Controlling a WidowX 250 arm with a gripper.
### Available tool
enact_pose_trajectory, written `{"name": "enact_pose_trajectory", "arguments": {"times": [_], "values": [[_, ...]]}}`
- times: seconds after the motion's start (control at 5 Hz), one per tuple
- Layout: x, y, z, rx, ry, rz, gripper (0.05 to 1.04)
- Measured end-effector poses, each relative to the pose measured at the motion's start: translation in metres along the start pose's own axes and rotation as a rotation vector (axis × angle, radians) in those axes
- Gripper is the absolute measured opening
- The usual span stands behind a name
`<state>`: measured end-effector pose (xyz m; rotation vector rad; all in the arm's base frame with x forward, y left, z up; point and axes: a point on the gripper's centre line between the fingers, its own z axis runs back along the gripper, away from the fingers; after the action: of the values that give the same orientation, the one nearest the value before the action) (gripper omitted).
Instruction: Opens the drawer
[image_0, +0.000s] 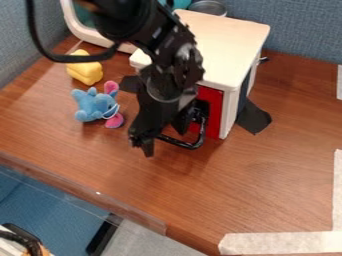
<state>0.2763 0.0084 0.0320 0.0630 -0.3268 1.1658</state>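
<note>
1. Drawer (213, 107): red front, set in the lower part of the pale-topped box (230, 42) on the tabletop (267, 175). Front looks flush with the frame; judged shut.
2. Handle (192, 146): black loop standing out from the red front, toward the near edge of the tabletop. Its outer bar runs roughly parallel to the front, so its long axis lies across the likely line of pull.
3. Tool (163, 136): open, fingers apart, pointing down at the view-left end of that bar. One finger appears on the outer side, the other toward the drawer front. Contact with the bar: cannot tell, black against black.
4. Key relation: the drawer front lies behind the tool and to its right in the view. Pull should therefore run away from the box, toward the near edge and slightly view-left, square to the bar.
5. Step in hand, judged: engaging the handle; opening itself not yet begun.
6. Risk, judged: hold falls near one end of the bar, so a slanting pull could slip off that end or rack the drawer. Blue plush toy (95, 105) sits off to view-left, apart from the expected path.
</note>
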Motion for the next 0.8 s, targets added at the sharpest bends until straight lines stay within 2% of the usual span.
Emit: {"name": "enact_pose_trajectory", "arguments": {"times": [0.2, 0.6, 0.8], "values": [[-0.003, 0.004, -0.008, 0.015, 0.003, 0.0, 0.89], [-0.007, 0.011, -0.01, 0.026, 0.014, 0.015, 0.316], [-0.011, 0.019, -0.009, 0.026, 0.022, 0.034, 0.285]]}}
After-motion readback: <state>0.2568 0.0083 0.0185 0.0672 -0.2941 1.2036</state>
